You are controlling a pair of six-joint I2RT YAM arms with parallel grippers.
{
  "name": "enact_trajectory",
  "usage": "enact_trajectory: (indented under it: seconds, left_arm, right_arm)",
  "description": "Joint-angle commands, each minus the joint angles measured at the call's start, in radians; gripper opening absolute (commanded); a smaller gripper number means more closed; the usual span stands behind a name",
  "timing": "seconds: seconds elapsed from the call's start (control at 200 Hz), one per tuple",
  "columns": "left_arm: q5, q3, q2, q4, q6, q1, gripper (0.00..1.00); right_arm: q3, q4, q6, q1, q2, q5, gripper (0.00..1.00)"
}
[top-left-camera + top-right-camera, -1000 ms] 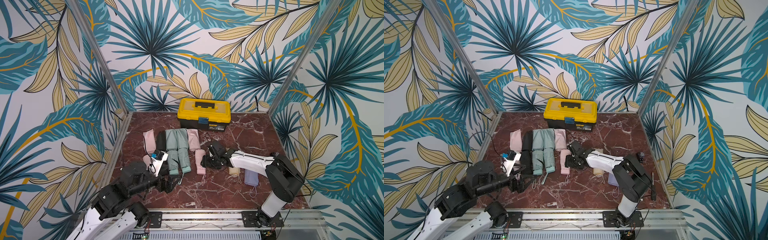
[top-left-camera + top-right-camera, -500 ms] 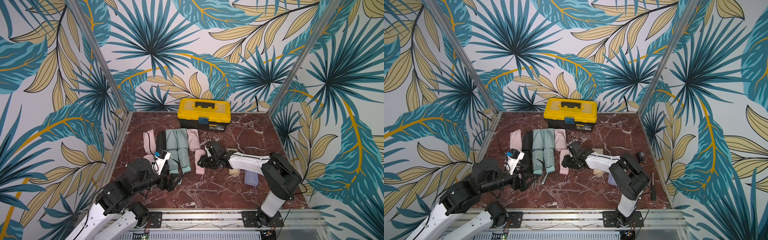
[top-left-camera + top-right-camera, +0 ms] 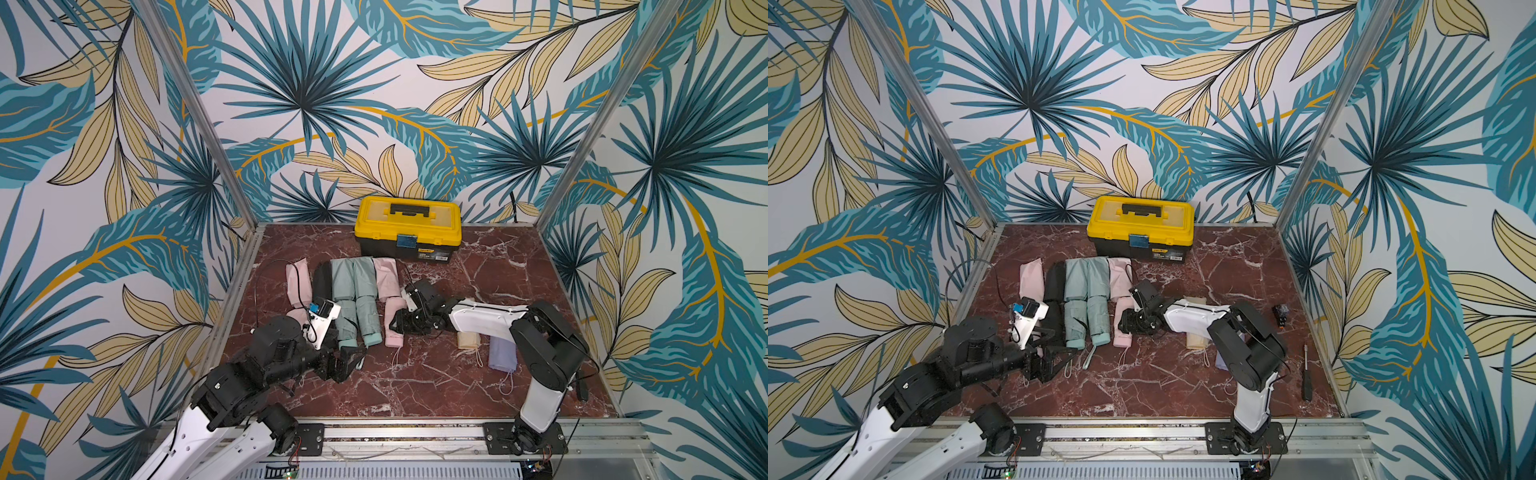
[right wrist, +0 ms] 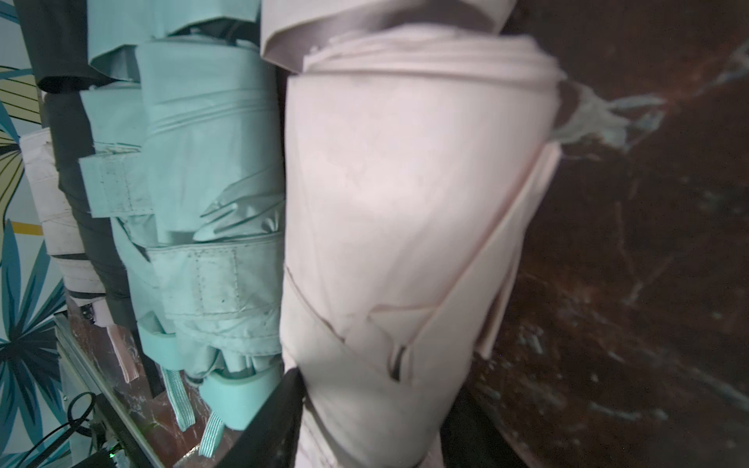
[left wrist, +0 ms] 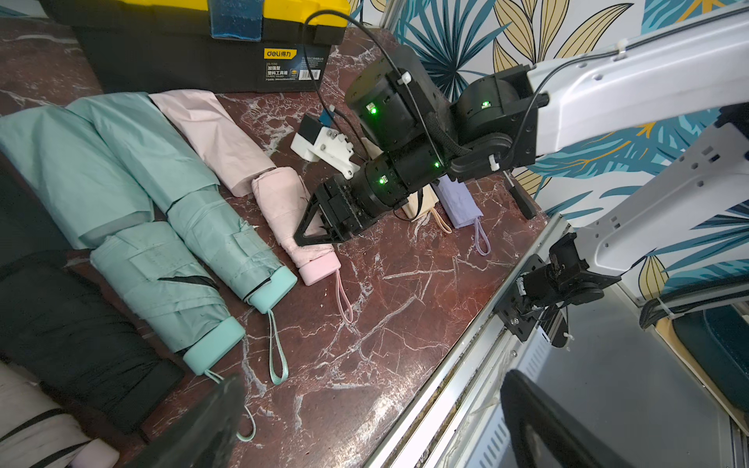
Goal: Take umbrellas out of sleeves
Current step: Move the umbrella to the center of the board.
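The left claw (image 3: 348, 360) has crept a little closer to the row and stays spread wide and empty, hovering just off the handle ends of the black umbrella (image 5: 73, 324) and the two mint umbrellas (image 3: 368, 322). Each mint one already lies mostly clear of its limp sleeve.

The real change is further right. The right claw (image 3: 399, 326) has slid sideways over the pink umbrella (image 5: 279, 202) and its jaws have narrowed from a wider spread. In the right wrist view a dark finger (image 4: 279, 405) presses the pleated cloth and its partner flanks the other side, so the claw looks closed around the umbrella's body. The pink sleeve (image 3: 386, 276) lies just beyond the tip, its mouth overlapping it slightly.

I judge this to be the moment of grasp: the umbrella is already out of its sleeve and only needs nudging into line with the row.

The beige (image 3: 468, 341) and lilac (image 3: 502, 353) bundles wait untouched on the desk (image 3: 457, 386).
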Motion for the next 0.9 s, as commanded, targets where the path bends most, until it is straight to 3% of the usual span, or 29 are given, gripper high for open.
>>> enact_trajectory:
  seconds: [0.0, 0.401, 0.891]
  left_arm:
    - [0.007, 0.014, -0.003, -0.003, 0.002, 0.005, 1.0]
    - [0.005, 0.014, -0.002, -0.004, 0.002, 0.006, 0.99]
    - [0.004, 0.014, -0.005, -0.005, 0.0, 0.006, 1.0]
  right_arm:
    - [0.031, -0.124, -0.076, 0.004, 0.029, 0.006, 0.53]
    - [0.125, -0.252, -0.169, 0.006, 0.077, 0.002, 0.53]
    - [0.153, -0.248, -0.192, 0.005, 0.1, -0.017, 0.53]
